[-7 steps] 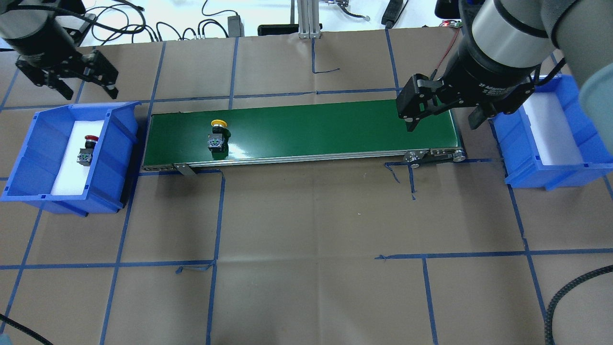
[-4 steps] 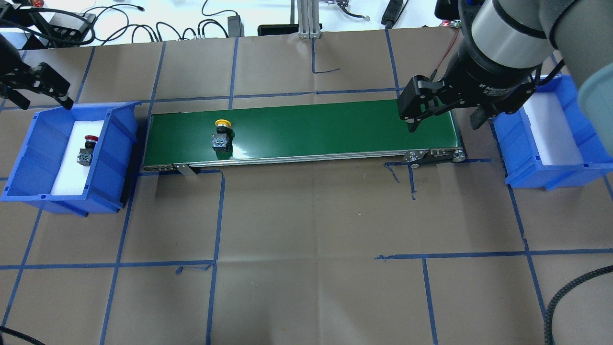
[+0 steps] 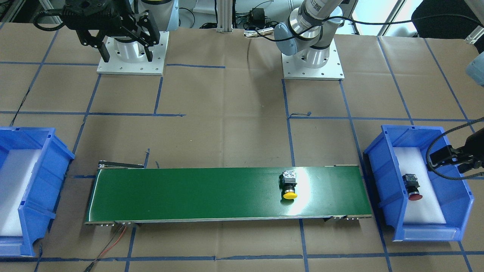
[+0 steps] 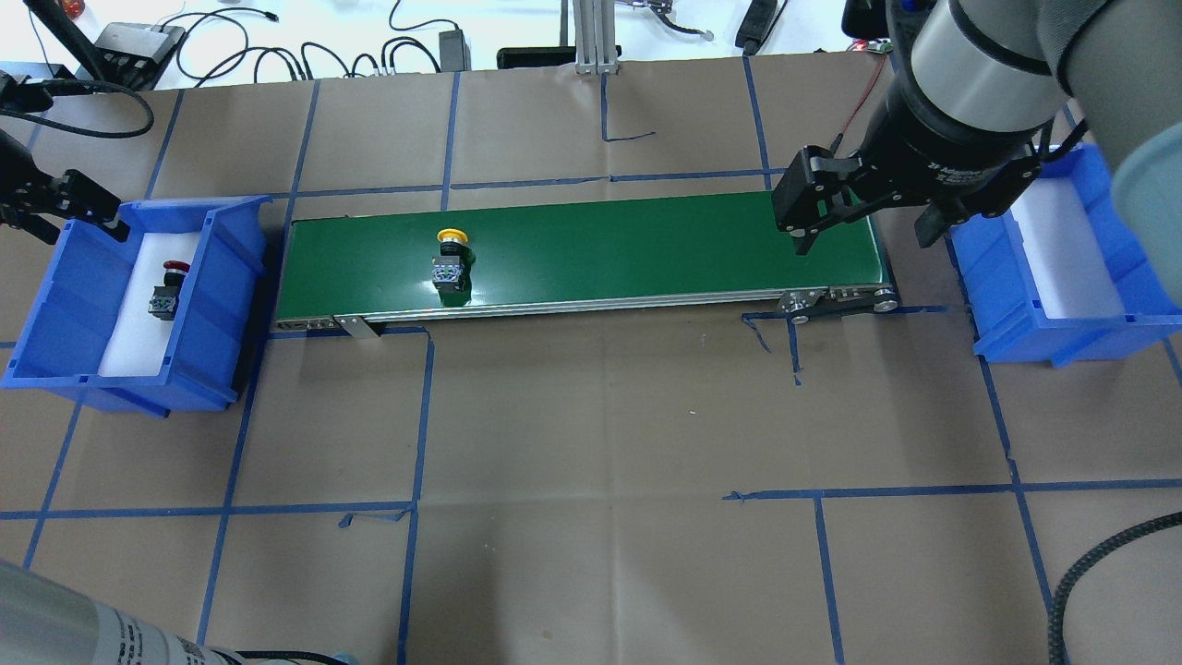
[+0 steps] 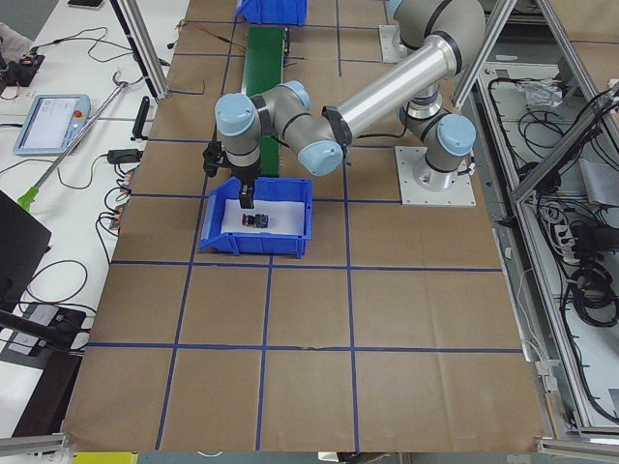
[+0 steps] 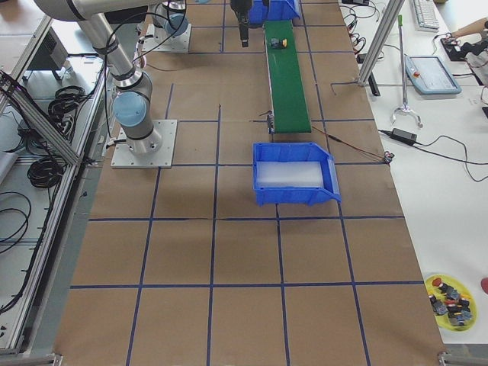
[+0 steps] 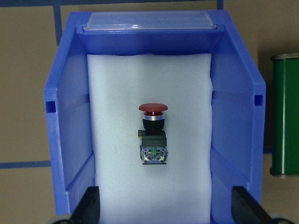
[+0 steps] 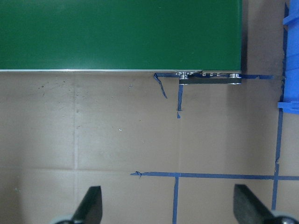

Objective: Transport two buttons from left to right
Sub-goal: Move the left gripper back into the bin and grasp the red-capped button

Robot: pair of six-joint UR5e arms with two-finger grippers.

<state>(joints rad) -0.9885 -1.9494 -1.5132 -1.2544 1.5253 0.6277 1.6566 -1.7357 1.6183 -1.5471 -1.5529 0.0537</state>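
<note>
Front-facing: the yellow button (image 3: pixel 289 185) lies on its side on the green belt (image 3: pixel 189 194), toward my left arm's end. The red button (image 3: pixel 412 187) sits on white foam in the left bin (image 3: pixel 382 177). The right bin (image 3: pixel 38 158) shows foam only. So nothing is delivered yet. I judge one button is riding over and the other is unpicked.

Overhead: the right gripper (image 4: pixel 863 231) hangs over the belt's right end, fingers spread, empty. The left gripper (image 4: pixel 74 217) is at the left bin's far rim, half cropped by the frame edge.

Exterior left: the near arm is above the left bin with the red button under it. Too small to read the fingers.

Exterior right: the belt and yellow button are tiny at the top, no detail.

Left wrist: the red button is centred ahead between widely spread fingers, not touched.

Right wrist: fingers apart, only the belt end and brown paper below, no button in view.

Left to do: grab red and belt it, then catch both and drop them in the right bin.
</note>
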